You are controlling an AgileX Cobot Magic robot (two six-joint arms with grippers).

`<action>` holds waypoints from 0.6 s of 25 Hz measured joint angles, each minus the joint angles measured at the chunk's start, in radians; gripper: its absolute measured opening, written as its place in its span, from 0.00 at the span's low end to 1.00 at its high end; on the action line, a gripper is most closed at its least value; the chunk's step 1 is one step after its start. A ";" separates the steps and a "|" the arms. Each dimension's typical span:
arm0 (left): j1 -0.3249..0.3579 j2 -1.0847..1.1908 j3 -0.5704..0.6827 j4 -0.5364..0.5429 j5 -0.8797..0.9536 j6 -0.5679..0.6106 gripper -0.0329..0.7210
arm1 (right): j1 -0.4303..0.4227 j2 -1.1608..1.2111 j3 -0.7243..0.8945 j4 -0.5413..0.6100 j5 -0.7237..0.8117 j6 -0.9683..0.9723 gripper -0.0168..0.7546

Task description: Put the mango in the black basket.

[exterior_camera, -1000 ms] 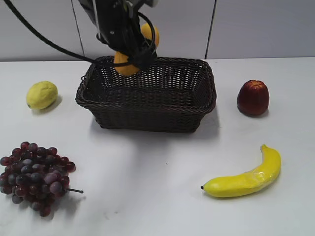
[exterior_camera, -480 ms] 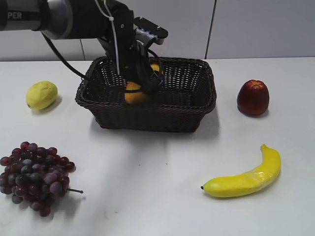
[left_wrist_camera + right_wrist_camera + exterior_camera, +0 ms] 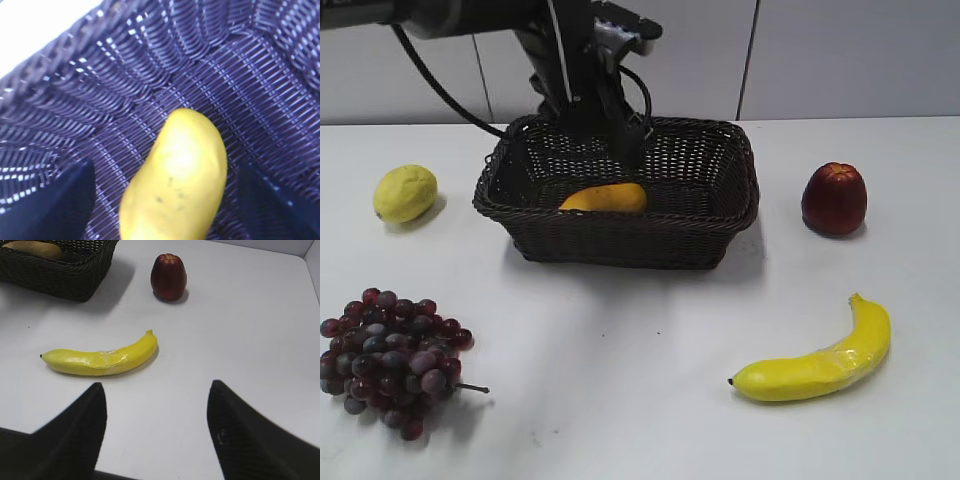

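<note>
The orange-yellow mango (image 3: 604, 198) lies on the floor of the black basket (image 3: 620, 244), toward its left half. It fills the lower middle of the left wrist view (image 3: 175, 180), on the woven bottom (image 3: 125, 90). My left gripper (image 3: 626, 135) is open above the mango, its jaws wide on either side of the fruit (image 3: 167, 200) and not touching it. My right gripper (image 3: 156, 395) is open and empty over bare table, out of the exterior view. A corner of the basket (image 3: 60, 275) with the mango's tip (image 3: 35, 247) shows in the right wrist view.
A lemon (image 3: 405, 193) lies left of the basket. Dark grapes (image 3: 390, 360) sit at the front left. A red apple (image 3: 834, 198) stands right of the basket, also in the right wrist view (image 3: 169, 277). A banana (image 3: 815, 358) lies front right, in front of my right gripper (image 3: 100, 359).
My left gripper lowered the mango into the basket, let go of it and rose a little. The mango now lies flat on the basket floor.
</note>
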 joint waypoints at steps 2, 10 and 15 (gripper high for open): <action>0.011 -0.017 -0.020 0.000 0.038 0.001 0.94 | 0.000 0.000 0.000 0.000 0.000 0.000 0.65; 0.193 -0.084 -0.032 0.008 0.285 -0.086 0.90 | 0.000 0.000 0.000 0.000 0.000 0.000 0.65; 0.356 -0.121 0.011 -0.005 0.312 -0.122 0.87 | 0.000 0.000 0.000 0.000 0.000 0.000 0.65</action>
